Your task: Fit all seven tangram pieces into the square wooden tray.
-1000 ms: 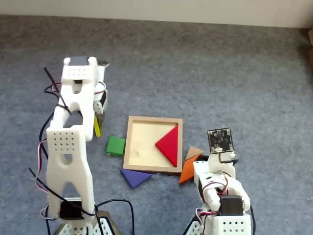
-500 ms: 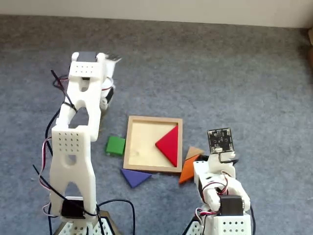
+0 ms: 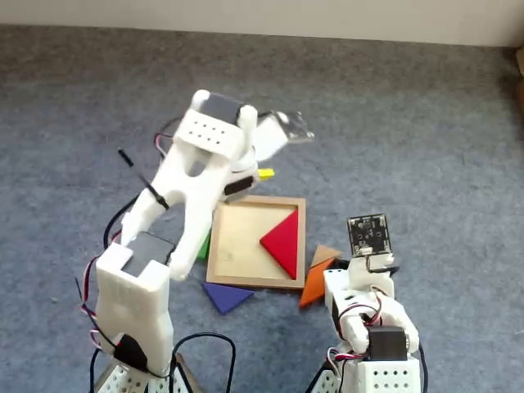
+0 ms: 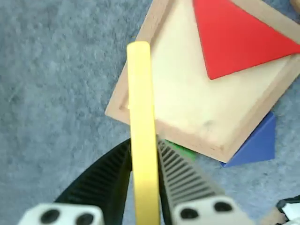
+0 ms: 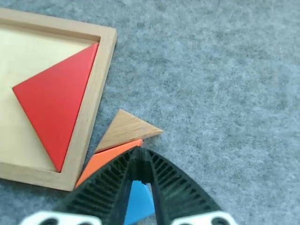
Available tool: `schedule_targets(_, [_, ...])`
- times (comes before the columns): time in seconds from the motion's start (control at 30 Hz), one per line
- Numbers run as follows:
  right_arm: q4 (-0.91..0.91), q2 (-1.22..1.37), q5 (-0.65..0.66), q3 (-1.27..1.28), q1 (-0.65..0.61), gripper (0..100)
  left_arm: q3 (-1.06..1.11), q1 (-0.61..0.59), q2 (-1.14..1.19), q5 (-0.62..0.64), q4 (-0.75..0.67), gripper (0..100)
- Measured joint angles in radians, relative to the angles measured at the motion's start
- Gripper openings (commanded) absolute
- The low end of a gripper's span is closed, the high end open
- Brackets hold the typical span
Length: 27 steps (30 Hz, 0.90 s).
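Bare tray (image 3: 237, 241) floor left of red triangle (image 3: 283, 240); left arm (image 3: 192, 180) above its corner.

Grey-blue short-pile carpet (image 3: 393, 123) covering the floor, pale cream wall strip (image 3: 262, 12) along the far edge, soft even light

Tangram pieces (image 3: 282, 239): seven. Wooden tray (image 3: 270, 199): one. Robot arms (image 3: 192, 176): two.

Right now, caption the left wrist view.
Left claw holds a yellow piece near the wooden tray, which holds a red triangle.
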Motion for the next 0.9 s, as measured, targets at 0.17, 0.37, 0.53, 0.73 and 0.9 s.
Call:
schedule_targets(0.17, [0.000, 0.000, 0.000, 0.000, 0.000, 2.0, 0.092, 0.012, 0.000, -0.110, -0.150, 1])
schedule_targets(0.37, [0.000, 0.000, 0.000, 0.000, 0.000, 2.0, 0.232, 0.012, -0.002, -0.218, -0.327, 1])
schedule_targets(0.53, [0.000, 0.000, 0.000, 0.000, 0.000, 2.0, 0.354, 0.058, -0.002, -0.244, -0.460, 2])
schedule_targets(0.73, [0.000, 0.000, 0.000, 0.000, 0.000, 2.0, 0.416, 0.092, -0.008, -0.244, -0.542, 13])
schedule_targets(0.9, [0.000, 0.000, 0.000, 0.000, 0.000, 2.0, 0.417, 0.087, -0.015, -0.244, -0.543, 14])
